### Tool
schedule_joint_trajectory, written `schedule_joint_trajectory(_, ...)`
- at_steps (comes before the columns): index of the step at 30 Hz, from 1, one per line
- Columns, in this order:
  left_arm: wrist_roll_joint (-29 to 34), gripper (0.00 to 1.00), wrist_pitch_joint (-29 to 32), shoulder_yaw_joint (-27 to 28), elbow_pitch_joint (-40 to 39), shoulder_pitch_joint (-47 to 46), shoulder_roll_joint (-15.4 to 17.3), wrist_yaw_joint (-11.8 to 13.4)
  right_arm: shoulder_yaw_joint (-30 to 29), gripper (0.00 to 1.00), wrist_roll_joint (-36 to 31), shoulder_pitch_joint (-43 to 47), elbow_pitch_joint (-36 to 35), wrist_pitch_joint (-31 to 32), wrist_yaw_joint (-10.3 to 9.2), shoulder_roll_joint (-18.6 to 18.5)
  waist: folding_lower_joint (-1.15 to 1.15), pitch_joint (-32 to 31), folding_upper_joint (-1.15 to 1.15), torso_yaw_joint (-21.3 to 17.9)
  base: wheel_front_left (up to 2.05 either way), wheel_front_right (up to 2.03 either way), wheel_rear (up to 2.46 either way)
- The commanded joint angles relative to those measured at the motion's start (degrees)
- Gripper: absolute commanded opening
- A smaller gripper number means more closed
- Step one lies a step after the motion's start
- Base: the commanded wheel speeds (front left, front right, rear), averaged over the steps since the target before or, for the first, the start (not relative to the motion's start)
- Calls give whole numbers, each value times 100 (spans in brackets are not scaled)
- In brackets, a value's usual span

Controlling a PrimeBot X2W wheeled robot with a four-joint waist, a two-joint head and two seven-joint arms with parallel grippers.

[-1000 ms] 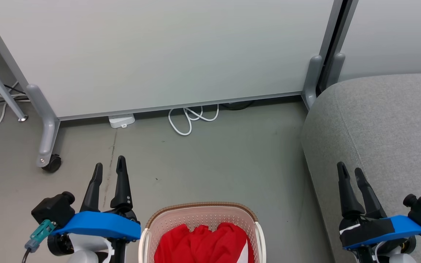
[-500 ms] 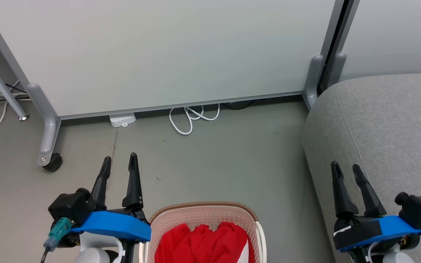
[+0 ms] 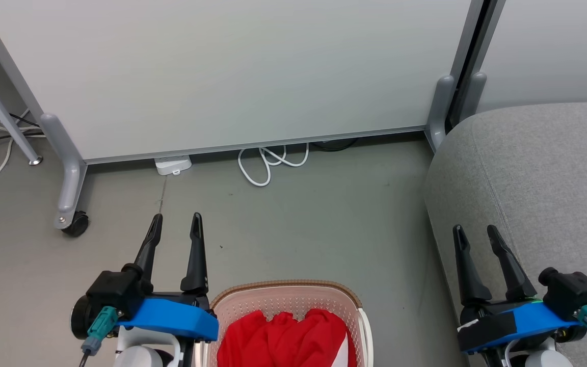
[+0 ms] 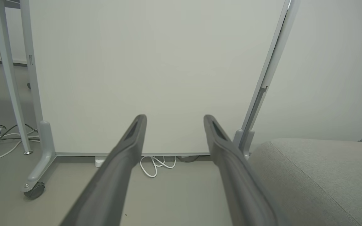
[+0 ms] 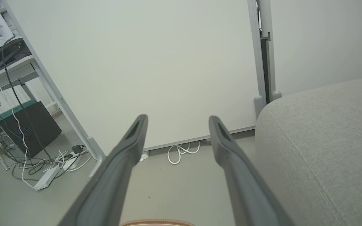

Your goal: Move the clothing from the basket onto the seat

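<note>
Hovering at seven o'clock, my left gripper [image 3: 177,218] has its two fingers spread wide and holds nothing. My right gripper [image 3: 474,229], at five o'clock, is just as spread and just as empty, and shows against the seat's near edge. Between them at six o'clock sits one basket [image 3: 283,285] — the clothing [image 3: 283,339] lies inside as one red heap. One grey seat [image 3: 538,168] fills three o'clock, and one white cable [image 3: 260,171] loops at twelve.

No readable text, labels, numbers or signs anywhere
</note>
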Motion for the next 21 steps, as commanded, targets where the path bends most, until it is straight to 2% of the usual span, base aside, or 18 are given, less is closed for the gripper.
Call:
schedule_joint_trajectory(1,136,100,-42,-41,-61,-107,36,19,18,100,-127,-92,-48,-56,11,-31,0,1,0,2,0,0,0)
schedule_joint_trajectory(21,905,100,-274,-38,178,-104,-41,-101,79,100,-1009,-96,30,-291,14,-33,0,9,0,44,0,0,0)
